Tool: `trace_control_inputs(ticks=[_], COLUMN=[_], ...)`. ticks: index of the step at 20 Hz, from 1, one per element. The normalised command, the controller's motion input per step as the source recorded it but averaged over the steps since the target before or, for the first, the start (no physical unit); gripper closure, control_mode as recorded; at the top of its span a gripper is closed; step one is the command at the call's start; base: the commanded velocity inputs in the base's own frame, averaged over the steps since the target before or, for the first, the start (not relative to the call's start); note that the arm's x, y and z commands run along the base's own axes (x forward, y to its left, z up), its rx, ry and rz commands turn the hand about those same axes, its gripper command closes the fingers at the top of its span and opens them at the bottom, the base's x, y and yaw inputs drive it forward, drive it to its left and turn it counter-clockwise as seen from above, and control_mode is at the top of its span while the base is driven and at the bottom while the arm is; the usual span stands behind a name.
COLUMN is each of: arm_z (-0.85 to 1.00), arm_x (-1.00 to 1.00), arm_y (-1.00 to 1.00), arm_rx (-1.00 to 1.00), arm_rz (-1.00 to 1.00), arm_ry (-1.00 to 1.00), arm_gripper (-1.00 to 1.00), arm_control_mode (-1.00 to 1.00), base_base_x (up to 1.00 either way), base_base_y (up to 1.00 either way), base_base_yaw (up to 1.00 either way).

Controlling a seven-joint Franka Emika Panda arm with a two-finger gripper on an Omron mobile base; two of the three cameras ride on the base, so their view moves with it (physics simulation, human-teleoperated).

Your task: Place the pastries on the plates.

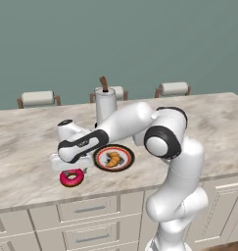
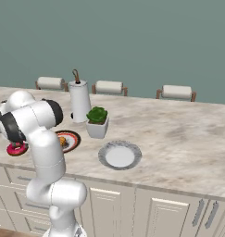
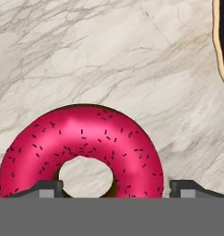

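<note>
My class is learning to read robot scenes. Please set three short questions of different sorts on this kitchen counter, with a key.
1. True or false: the croissant lies on the dark-rimmed plate.
2. Which pastry sits right under the claw? A) croissant B) donut C) neither
3. Fill in: the plain white-grey plate has ____ on it.

Key:
1. True.
2. B: in the hand view one fingertip stands over the donut's frosting and the other beside its outer edge, with the donut lying on the counter.
3. Nothing.
</note>
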Motion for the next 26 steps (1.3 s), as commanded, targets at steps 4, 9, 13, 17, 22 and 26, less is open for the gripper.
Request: trace_control_inputs(ticks=[4,9,13,17,22,26], arm_z=[-0.23,-0.01,0.0,0.0,-0.07,-0.3], arm_x=[0.0,0.0,0.0,-0.03,-0.09,-0.05], arm_y=[-0.07,-0.31,-0.22,-0.09,0.0,0.0], arm_rx=[0.01,0.03,0.04,0.0,0.0,0.0], arm_rz=[0.0,0.02,0.06,0.07,0.09,0.11], arm_ry=[-0.01,-0.01,-0.03,-0.06,-0.05,0.0], arm_gripper=[-1.0,-1.0,-1.0,-1.0,-1.0,-1.0], arm_control_mode=[-1.0,-1.0,-1.0,-1.0,-1.0,-1.0], base_base_x=[0.0,0.0,0.0,0.0,0.0,0.0], base_base_y=[0.0,0.0,0.0,0.0,0.0,0.0], base_base_yaw=[0.0,0.0,0.0,0.0,0.0,0.0])
